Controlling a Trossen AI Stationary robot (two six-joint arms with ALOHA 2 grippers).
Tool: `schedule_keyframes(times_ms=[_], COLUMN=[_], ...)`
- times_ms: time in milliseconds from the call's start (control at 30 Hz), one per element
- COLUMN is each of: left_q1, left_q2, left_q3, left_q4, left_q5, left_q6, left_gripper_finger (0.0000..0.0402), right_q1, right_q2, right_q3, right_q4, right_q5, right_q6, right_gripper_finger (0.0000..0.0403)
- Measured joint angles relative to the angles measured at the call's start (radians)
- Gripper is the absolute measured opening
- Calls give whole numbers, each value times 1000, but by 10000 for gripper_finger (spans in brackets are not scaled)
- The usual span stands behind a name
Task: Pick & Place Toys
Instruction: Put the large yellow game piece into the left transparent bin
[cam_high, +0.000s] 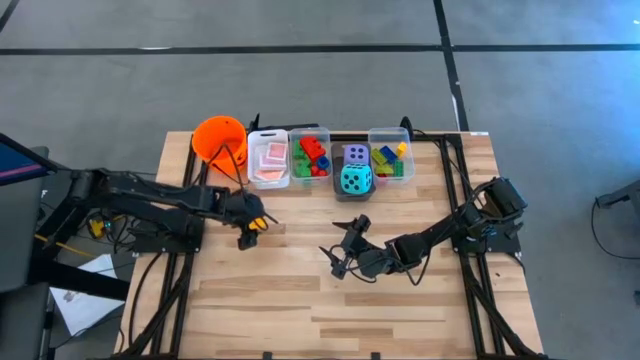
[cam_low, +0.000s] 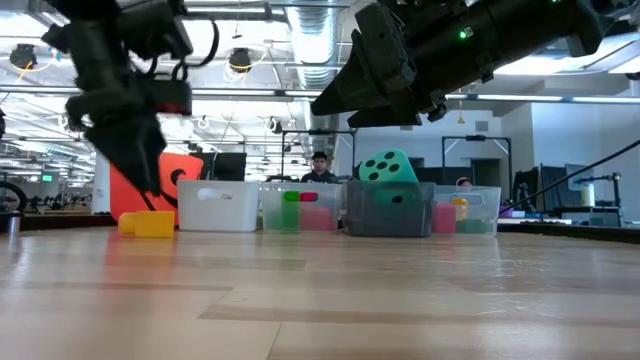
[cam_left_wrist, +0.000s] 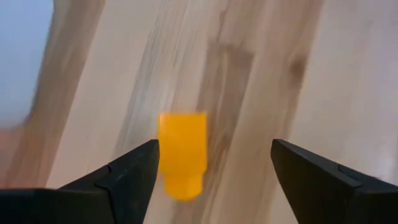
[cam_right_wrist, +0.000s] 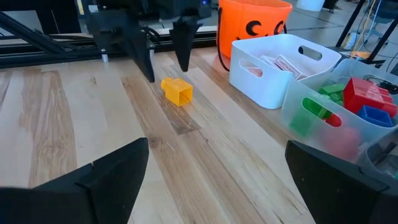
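A yellow brick (cam_left_wrist: 181, 152) lies on its side on the wooden table (cam_high: 300, 300), left of the middle. My left gripper (cam_left_wrist: 213, 149) points steeply down over it, open. The brick (cam_right_wrist: 177, 91) sits below the gap, nearer one fingertip and apart from both as far as shows. My right gripper (cam_right_wrist: 217, 163) waits open and bare near the table's middle (cam_high: 340, 258). At the far edge, a teal die (cam_high: 355, 181) and a purple die (cam_high: 356, 154) share a dark bin. Red and green bricks (cam_high: 312, 156) fill a clear bin. Pink-white cards (cam_high: 271, 158) lie in a white bin.
An orange bucket (cam_high: 220, 140) stands at the far left of the row, just behind my left gripper. A further clear bin (cam_high: 390, 155) with mixed bricks ends the row at the right. Bare wood stretches from the grippers to the near edge. People sit in the room beyond (cam_low: 319, 165).
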Motion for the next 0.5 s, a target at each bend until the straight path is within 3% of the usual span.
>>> schedule_keyframes(times_ms=[500], left_q1=[38], left_q2=[0], left_q3=[-141], left_q4=[141], left_q5=[5], left_q6=[2], left_gripper_finger=[301], right_q1=[0], right_q2=[0], right_q3=[0], right_q4=[0], right_q5=[0], right_q6=[0], right_gripper_finger=[372])
